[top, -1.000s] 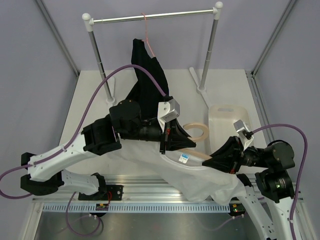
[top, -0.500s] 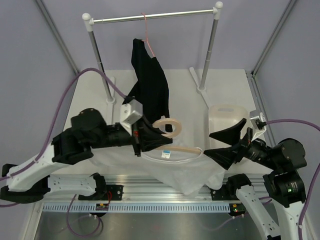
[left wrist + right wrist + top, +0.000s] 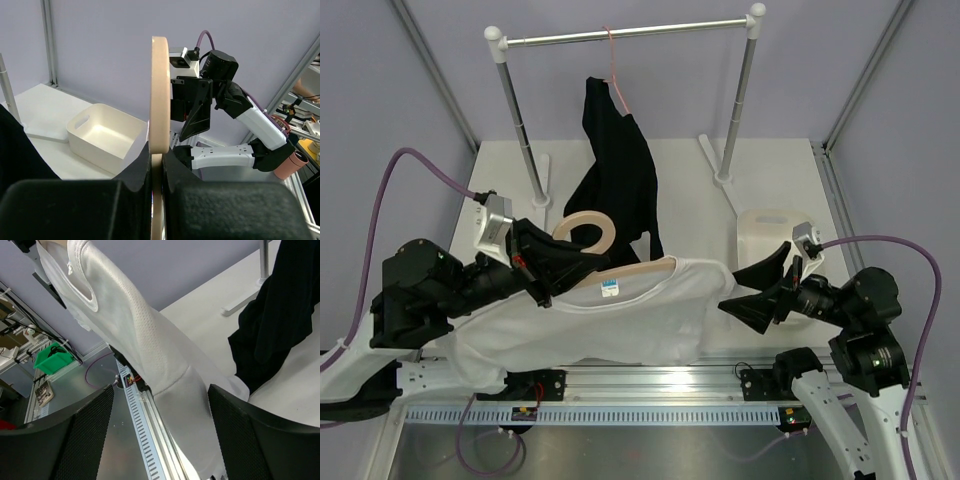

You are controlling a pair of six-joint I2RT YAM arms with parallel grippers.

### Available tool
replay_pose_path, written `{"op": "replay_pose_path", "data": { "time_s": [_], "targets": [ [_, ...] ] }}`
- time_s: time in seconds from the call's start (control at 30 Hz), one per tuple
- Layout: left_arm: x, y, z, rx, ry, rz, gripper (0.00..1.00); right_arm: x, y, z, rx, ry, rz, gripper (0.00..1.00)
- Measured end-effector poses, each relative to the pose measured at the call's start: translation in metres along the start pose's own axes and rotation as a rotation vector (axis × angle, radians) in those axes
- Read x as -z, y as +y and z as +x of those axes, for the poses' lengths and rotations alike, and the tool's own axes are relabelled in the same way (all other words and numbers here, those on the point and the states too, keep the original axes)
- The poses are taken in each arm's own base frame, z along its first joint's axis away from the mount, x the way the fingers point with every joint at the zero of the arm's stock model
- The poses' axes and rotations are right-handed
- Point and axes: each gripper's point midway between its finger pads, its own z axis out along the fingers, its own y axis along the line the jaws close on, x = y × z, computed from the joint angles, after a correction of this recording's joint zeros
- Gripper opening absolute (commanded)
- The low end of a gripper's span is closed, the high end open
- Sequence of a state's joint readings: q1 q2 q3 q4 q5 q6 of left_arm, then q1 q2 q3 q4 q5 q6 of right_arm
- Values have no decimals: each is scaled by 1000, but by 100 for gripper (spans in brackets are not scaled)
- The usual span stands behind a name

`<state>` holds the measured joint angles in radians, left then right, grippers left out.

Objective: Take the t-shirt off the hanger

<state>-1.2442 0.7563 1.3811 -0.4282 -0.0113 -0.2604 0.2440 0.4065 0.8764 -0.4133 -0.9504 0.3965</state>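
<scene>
The white t-shirt [image 3: 620,322] is draped over the tan wooden hanger [image 3: 642,268], with its blue neck label facing up. My left gripper [image 3: 545,272] is shut on the hanger just below its wooden hook [image 3: 586,226]. In the left wrist view the hanger [image 3: 160,90] stands edge-on, pinched between the black fingers of the left gripper [image 3: 159,156]. My right gripper [image 3: 752,288] is open just right of the shirt's right sleeve and holds nothing. In the right wrist view the t-shirt [image 3: 145,340] hangs ahead of the spread fingers [image 3: 85,440] of the right gripper [image 3: 160,440].
A black garment [image 3: 620,180] hangs from a thin pink hanger [image 3: 612,60] on the metal clothes rail [image 3: 625,34] at the back. A white bin [image 3: 770,232] sits at the right, behind my right gripper. The slotted metal table edge [image 3: 620,410] runs along the front.
My right gripper has opened and let go of the shirt. My left arm has swung left with the hanger, and the shirt has moved left with it.
</scene>
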Motion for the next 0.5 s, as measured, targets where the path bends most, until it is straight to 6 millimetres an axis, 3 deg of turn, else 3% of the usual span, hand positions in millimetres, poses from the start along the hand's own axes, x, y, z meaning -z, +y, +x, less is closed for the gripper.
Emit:
{"op": "replay_pose_path", "data": {
  "time_s": [0.2, 0.3, 0.33, 0.5],
  "targets": [
    [-6, 2, 10, 11, 29, -8, 0, -7, -7, -2, 13, -11, -17, 50],
    [-7, 3, 12, 13, 35, -11, 0, -12, -16, -1, -1, -14, -18, 20],
    [-7, 3, 12, 13, 35, -14, 0, -14, -19, 1, -9, -12, -15, 1],
    [-2, 8, 14, 14, 43, -41, 0, -19, -40, 11, -67, -18, 39, 0]
  ]
}}
